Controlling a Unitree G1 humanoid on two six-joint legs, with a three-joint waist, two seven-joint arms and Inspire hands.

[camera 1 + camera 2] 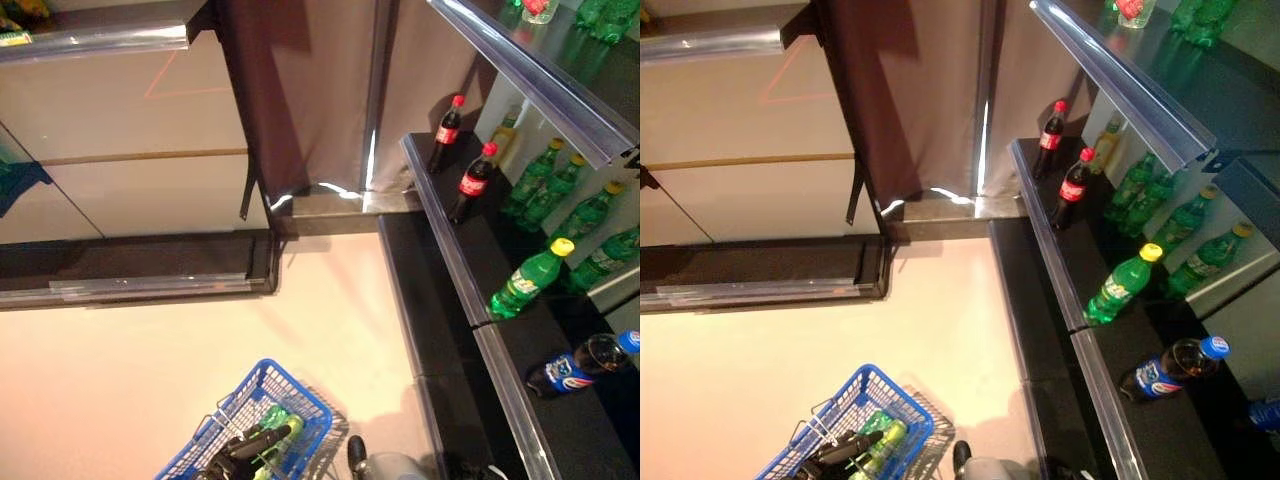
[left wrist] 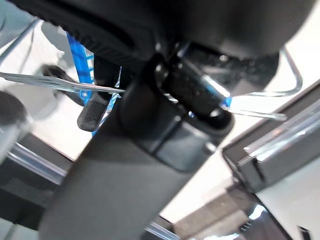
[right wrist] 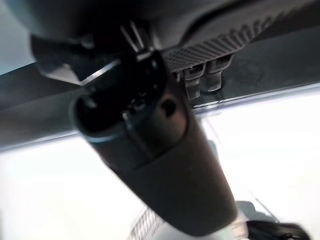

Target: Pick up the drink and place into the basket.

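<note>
1. Plainly, the left hand [image 1: 240, 455] is curling around the handle of the blue wire basket [image 1: 290, 393], which is hanging low over the pale floor [image 1: 150, 360] with green bottles [image 1: 275, 420] already lying in it.
2. The right hand [image 3: 150, 150] is showing at the bottom of the eye views and in its own wrist view; its fingers are wide open and holding nothing.
3. The drinks are waiting on the dark shelf [image 1: 520, 350] to the robot's right: two cola bottles [image 1: 472, 183] standing, a green soda bottle [image 1: 530, 279] standing, a blue-labelled cola bottle [image 1: 585, 362] standing upright.
4. Risk, as I judge it: the blue-labelled bottle is likely toppling at a touch, and a reach is possibly toppling the green one.
5. The basket may be swinging, so a drop could miss it.
6. Only the eye views are showing the drinks on the shelf; the left wrist view alone is showing the handle grip closely.
</note>
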